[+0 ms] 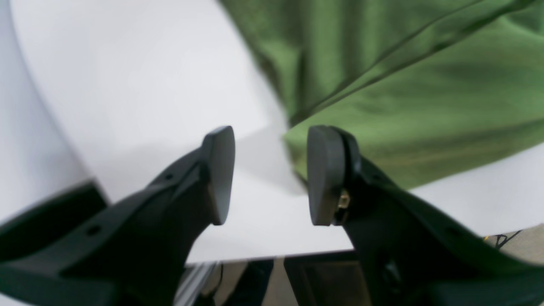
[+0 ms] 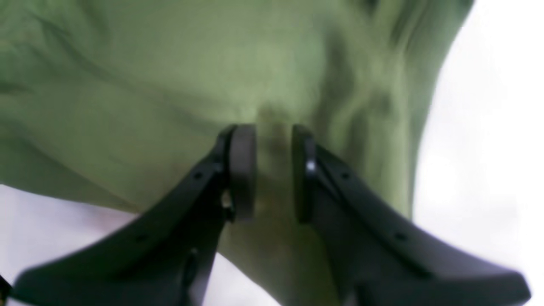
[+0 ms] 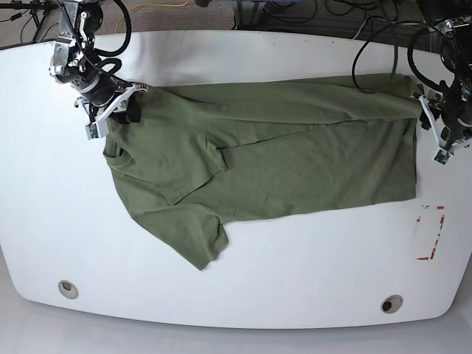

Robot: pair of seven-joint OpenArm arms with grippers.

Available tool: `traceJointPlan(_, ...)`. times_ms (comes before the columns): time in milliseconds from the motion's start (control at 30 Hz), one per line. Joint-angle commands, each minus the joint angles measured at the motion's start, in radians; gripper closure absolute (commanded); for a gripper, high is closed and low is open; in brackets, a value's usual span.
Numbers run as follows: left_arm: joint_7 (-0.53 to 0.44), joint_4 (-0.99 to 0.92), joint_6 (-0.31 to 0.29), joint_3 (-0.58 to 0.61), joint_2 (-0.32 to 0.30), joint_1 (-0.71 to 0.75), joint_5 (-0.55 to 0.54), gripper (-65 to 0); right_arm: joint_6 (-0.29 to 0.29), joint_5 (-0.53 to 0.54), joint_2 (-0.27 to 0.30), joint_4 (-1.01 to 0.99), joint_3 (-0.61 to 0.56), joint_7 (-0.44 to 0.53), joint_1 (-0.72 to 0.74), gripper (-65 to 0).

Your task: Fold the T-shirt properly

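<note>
Lying spread on the white tabletop (image 3: 243, 280) with one long edge already doubled over, the T-shirt (image 3: 280, 155) awaiting further folds; right gripper (image 2: 274, 172) hanging empty above the hem, left gripper (image 1: 270, 174) hanging released above the T-shirt's collar end.

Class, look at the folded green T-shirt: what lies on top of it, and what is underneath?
A folded-over flap and sleeve lie atop the T-shirt. Underneath, the white table shows around it; anything beneath the cloth is hidden.
</note>
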Motion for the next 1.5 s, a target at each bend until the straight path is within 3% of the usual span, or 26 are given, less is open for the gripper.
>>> traceJointPlan(0, 0.004, 0.019, -0.001, -0.067, -0.02, -0.016, 0.006, -24.7, 0.003, 0.014, 0.015, 0.067, 0.007, 0.005, 0.004, -13.8)
traceJointPlan(267, 0.003, 0.011, -0.001, -0.144, -0.003, -0.047, 0.012, -24.7, 0.003, 0.009, 0.015, 0.085, 0.007, -0.009, 0.004, -13.8)
traceJointPlan(500, 0.001, 0.01, -0.001, -0.055, 0.006, -0.054, 0.012, -24.7, 0.003, 0.015, 0.015, 0.088, 0.002, -0.009, 0.009, -13.8)
traceJointPlan(633, 0.001, 0.011, -0.001, -0.026, 0.078, -0.059, 0.014, -24.7, 0.003, 0.015, 0.015, 0.099, 0.002, -0.009, 0.012, -13.8)
traceJointPlan(800, 0.0, 0.002, -0.001, 0.005, 0.118, -0.059, 0.032, -24.7, 0.003, 0.012, 0.015, 0.093, 0.005, -0.009, 0.051, -13.8)
traceJointPlan(1100, -0.151, -0.119, -0.001, 0.082, 0.13, -0.018, 0.187, -24.7, 0.003, 0.007, 0.015, 0.012, 0.005, -0.011, 0.126, -14.3)
traceJointPlan(1167, -0.177, -0.157, -0.001, 0.082, 0.129, -0.012, 0.213, -24.7, 0.003, 0.007, 0.019, 0.007, 0.005, -0.014, 0.132, -17.3)
traceJointPlan(1367, -0.267, -0.292, -0.001, 0.082, 0.096, -0.002, 0.287, -24.7, 0.002, 0.004, 0.022, 0.004, 0.008, -0.014, 0.121, -40.6)
traceJointPlan(1467, -0.286, -0.341, -0.001, 0.082, 0.083, -0.004, 0.287, -24.7, 0.002, 0.004, 0.024, 0.012, 0.008, -0.014, 0.093, -45.2)
